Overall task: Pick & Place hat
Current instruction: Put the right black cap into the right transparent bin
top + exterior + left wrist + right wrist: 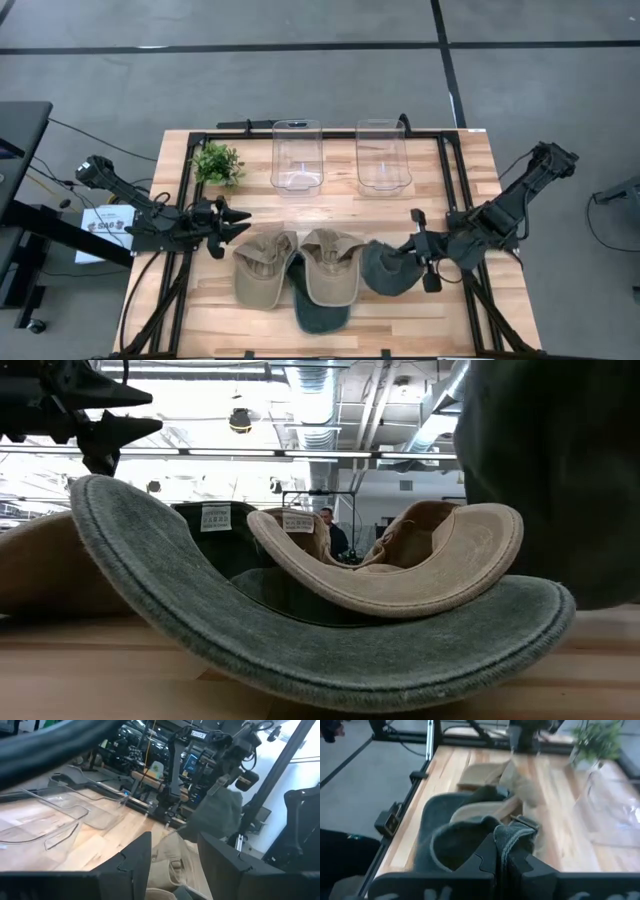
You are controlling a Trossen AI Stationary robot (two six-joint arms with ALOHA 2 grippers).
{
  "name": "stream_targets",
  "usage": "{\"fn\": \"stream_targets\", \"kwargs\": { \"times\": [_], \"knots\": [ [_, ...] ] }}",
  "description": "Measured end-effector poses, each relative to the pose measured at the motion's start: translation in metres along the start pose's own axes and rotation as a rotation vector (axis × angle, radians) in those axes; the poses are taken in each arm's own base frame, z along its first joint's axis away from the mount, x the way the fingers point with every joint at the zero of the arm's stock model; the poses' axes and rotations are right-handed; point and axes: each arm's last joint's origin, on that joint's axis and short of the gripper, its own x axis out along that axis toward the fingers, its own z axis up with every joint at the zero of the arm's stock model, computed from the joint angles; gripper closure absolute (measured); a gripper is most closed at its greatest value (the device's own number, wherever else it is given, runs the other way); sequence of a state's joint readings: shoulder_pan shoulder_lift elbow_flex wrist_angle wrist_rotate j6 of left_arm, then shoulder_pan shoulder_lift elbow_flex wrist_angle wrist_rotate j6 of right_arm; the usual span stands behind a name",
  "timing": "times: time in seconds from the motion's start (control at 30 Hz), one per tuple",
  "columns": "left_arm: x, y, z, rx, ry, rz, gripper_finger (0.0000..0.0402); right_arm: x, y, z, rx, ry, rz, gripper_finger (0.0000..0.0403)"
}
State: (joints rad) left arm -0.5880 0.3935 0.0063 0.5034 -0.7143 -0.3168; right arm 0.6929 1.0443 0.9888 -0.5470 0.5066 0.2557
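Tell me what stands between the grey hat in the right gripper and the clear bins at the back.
Nothing visible does. The right gripper is shut on the grey hat, and only bare table lies between it and the nearer clear bin. The tan hats sit off to the side, toward the left gripper.

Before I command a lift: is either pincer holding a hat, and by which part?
Right pincer is shut on the grey hat, pinching its rim fabric. Left pincer is open, empty.
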Motion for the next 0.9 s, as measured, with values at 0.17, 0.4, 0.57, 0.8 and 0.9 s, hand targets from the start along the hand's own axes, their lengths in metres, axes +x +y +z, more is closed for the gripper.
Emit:
{"fn": "stream_targets", "kwargs": {
  "times": [0.17,0.4,0.57,0.8,0.9],
  "knots": [
    [0.000,-0.001,0.002,0.049,-0.018,-0.004,0.0243,-0.006,-0.009,0.017,0.003,-0.053,-0.054,0.0403],
    [0.000,-0.002,0.008,0.020,-0.064,-0.027,0.0243,-0.015,-0.018,0.042,0.027,-0.166,-0.109,0.0403],
    [0.004,-0.006,0.006,0.013,-0.066,-0.053,0.0243,-0.023,-0.020,0.063,0.031,-0.296,-0.096,0.0403],
    [0.020,-0.010,-0.006,-0.009,-0.061,-0.017,0.0243,-0.034,-0.021,0.079,0.027,-0.388,-0.076,0.0403],
    [0.035,-0.010,-0.015,-0.037,-0.043,0.032,0.0243,-0.036,-0.022,0.086,0.037,-0.440,-0.030,0.0403]
  ]
}}
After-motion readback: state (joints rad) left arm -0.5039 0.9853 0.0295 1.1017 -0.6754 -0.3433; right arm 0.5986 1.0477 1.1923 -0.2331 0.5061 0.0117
